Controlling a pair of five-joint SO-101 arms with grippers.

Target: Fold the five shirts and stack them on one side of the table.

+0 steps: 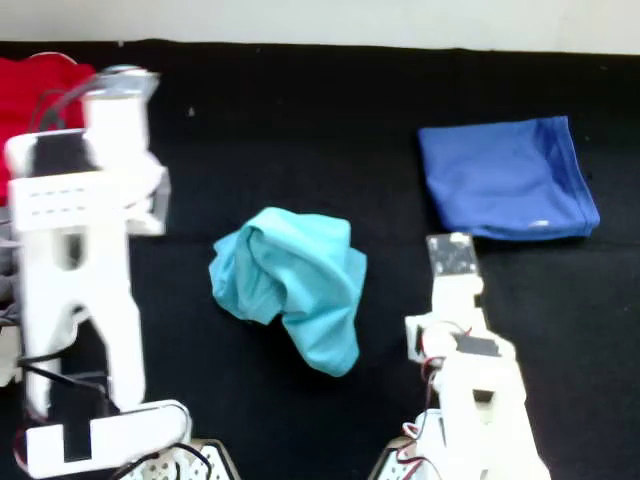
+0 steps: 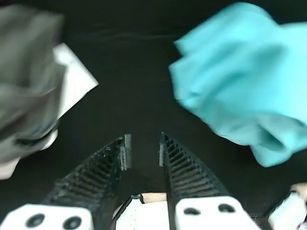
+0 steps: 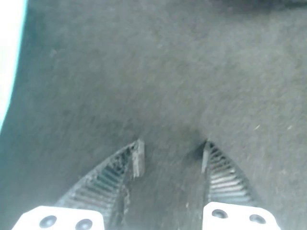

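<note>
A crumpled teal shirt (image 1: 290,285) lies in the middle of the black table. A folded blue shirt (image 1: 508,178) rests at the back right, and a red shirt (image 1: 35,95) sits at the back left corner. In the left wrist view my left gripper (image 2: 144,151) hangs open above bare table, with the teal shirt (image 2: 240,76) to one side and a grey shirt (image 2: 24,72) over a white one (image 2: 74,81) to the other. My right gripper (image 3: 171,158) is open just above the black cloth, holding nothing. An edge of the teal shirt (image 3: 9,57) shows beside it.
The left arm (image 1: 80,280) stands tall at the table's left side and the right arm (image 1: 470,360) is low at the front right. Black tabletop (image 1: 300,130) stretches between the shirts.
</note>
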